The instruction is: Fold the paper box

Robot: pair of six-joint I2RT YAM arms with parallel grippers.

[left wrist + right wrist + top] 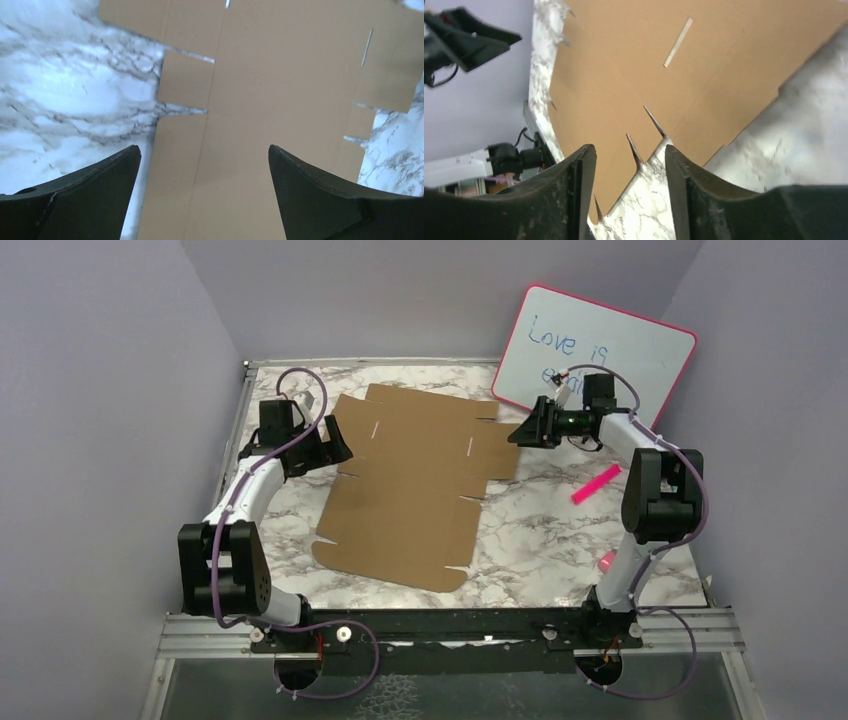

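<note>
One paper box, still an unfolded flat sheet with two slits, lies mid-worktop. There are two pincers. The left pincer is at the sheet's 9 o'clock edge, fingers wide apart with nothing between them. The right pincer is at its 2 o'clock corner, fingers parted and empty. One whiteboard leans at 1 o'clock. One pink marker lies at 3 o'clock, and one small pink object, too blurred to name, at 4 o'clock.
</note>
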